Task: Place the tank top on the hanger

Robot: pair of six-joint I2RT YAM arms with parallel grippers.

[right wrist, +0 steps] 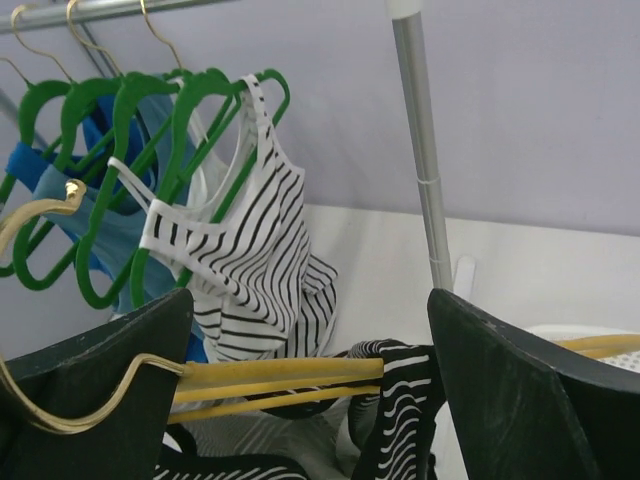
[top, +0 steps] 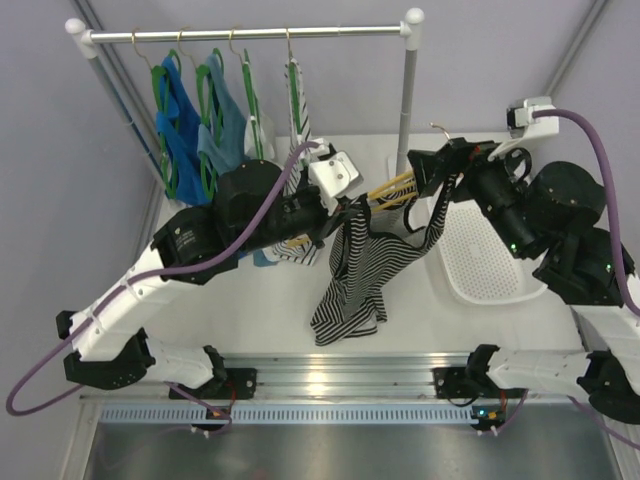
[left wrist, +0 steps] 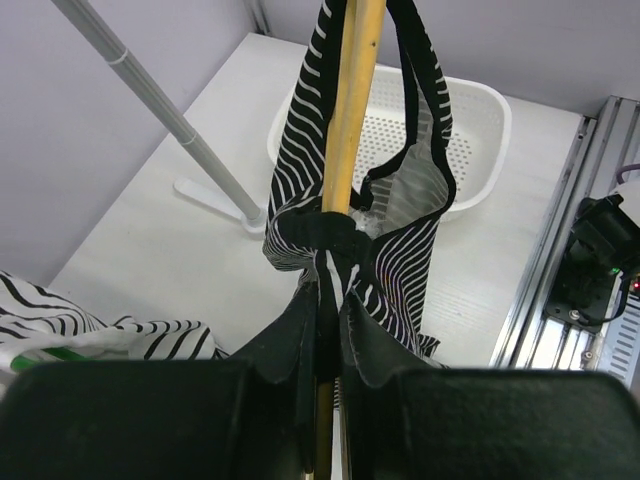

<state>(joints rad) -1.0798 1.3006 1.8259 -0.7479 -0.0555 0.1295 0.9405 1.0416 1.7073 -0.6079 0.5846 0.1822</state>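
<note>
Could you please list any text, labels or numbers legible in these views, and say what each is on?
None is legible.
A small pale marking on the left arm is too small to read.
The tank top, hanger, basket and rack carry no print.

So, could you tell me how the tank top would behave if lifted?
Probably floppy: the tank top hangs in loose folds below the hanger. Likely light: the thin hanger looks unbent. It could slip if the left hand pinching it opens.
</note>
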